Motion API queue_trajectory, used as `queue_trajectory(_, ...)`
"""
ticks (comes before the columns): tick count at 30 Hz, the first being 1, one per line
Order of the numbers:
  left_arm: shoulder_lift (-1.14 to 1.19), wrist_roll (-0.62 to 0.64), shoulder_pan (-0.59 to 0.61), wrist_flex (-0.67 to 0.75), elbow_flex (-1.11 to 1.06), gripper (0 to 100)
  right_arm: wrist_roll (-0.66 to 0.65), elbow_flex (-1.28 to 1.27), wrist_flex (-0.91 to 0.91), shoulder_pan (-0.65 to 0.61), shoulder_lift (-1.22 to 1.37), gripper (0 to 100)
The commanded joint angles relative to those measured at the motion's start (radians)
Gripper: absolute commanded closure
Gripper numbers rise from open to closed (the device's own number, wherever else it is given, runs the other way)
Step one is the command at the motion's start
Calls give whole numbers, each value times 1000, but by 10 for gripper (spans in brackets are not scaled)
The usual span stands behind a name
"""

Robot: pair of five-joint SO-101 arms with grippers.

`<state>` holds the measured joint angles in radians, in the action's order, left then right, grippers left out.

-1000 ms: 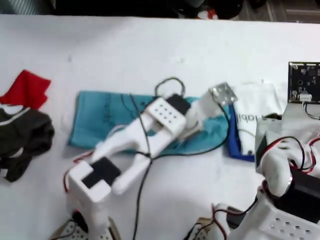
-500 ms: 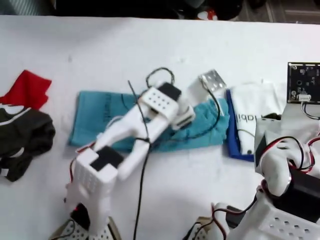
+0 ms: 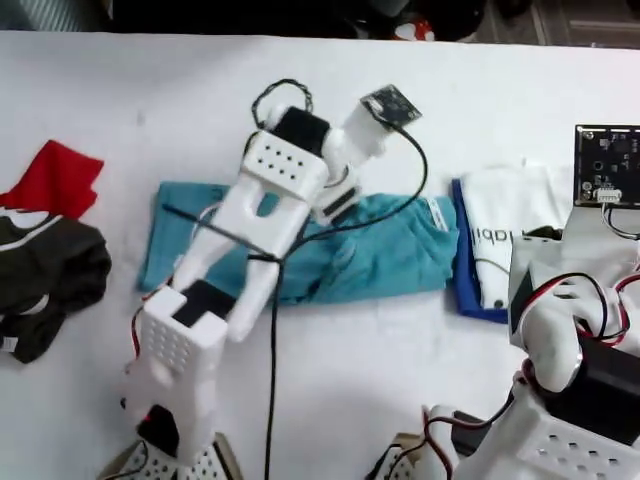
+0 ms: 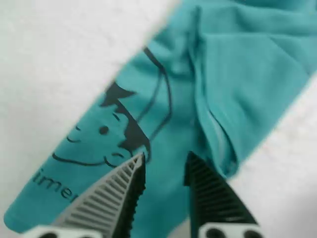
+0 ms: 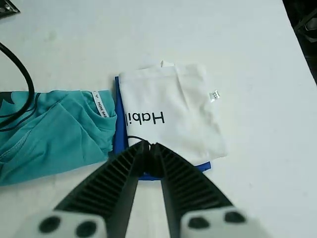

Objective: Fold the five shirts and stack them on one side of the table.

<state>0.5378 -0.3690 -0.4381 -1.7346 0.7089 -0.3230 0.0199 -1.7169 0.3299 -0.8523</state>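
Observation:
A teal shirt (image 3: 380, 255) lies in a long strip across the middle of the table, its printed front (image 4: 124, 124) up. My left arm (image 3: 280, 180) stretches over the strip's middle. The left gripper (image 4: 166, 161) hovers just above the teal cloth, open, with nothing between its fingers. A folded white shirt (image 3: 505, 220) rests on a folded blue shirt (image 3: 468, 285) at the right. My right gripper (image 5: 149, 146) is shut and empty, over the near edge of the white shirt (image 5: 168, 116). A red shirt (image 3: 55, 175) and a dark shirt (image 3: 50, 275) lie crumpled at the left.
A black cable (image 3: 275, 330) trails from the left arm across the teal shirt to the front edge. The right arm's base and wiring (image 3: 570, 340) fill the front right corner. A small circuit board (image 3: 607, 162) stands at the right edge.
My left arm has swung from the teal shirt's right end toward the table's far edge, uncovering that end. The right arm has not moved.

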Motion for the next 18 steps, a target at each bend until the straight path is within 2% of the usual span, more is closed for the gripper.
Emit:
queue_trajectory(1,-84,0,-42,-55,41,937,-11,3,-2,2,5,981)
queue_trajectory(9,-165,32,-182,-11,-203,954,-11,3,-2,2,4,981)
queue_trajectory(15,-110,75,-170,157,-339,951,-9,-87,-2,7,-15,981)
queue_trajectory(18,-48,72,-120,213,-391,951,-9,-103,-2,2,-38,981)
